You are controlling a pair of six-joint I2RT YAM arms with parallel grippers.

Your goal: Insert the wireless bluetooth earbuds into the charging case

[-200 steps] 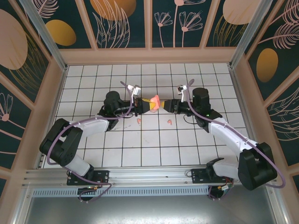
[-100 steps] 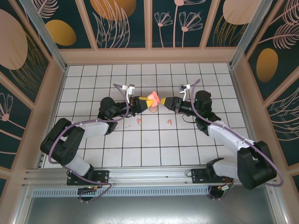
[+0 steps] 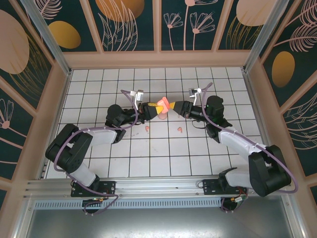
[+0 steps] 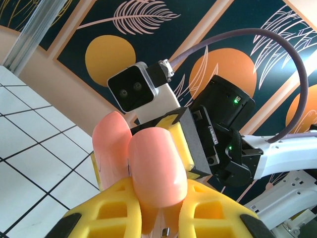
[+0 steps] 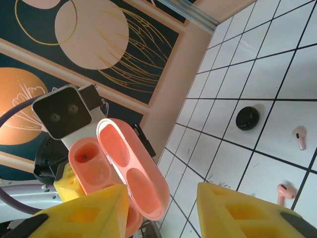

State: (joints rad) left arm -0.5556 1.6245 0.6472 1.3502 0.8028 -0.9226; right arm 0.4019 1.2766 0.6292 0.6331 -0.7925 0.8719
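The left hand is clamped tight on the lower half of the glossy coral-pink plastic charging case. It holds the case in the air above the middle of the white tiled desk, somewhat toward the far edge, with the lid swung open and both wells bare and facing the right hand. That hand has its yellow fingers partly apart and carries nothing; one finger sits just beside the open lid, and whether it touches cannot be told. The tiny pale pink stemmed earbud and the coral-salmon stemmed earbud lie on the tiles below, near each other and well apart from the case, with a small black round object near them. The nearest risk is probably the lid: a nudge from that close finger could snap it shut or twist the smooth, rounded case in the left grip, and a slipped case would drop to the desk. The wells seem tilted sideways rather than upward, so an earbud fed in loosely might slide back out. The earbuds are small and look slick, so a pinch from above could squirt one across the tiles toward an edge, or catch it with the stem pointing wrong for its well.
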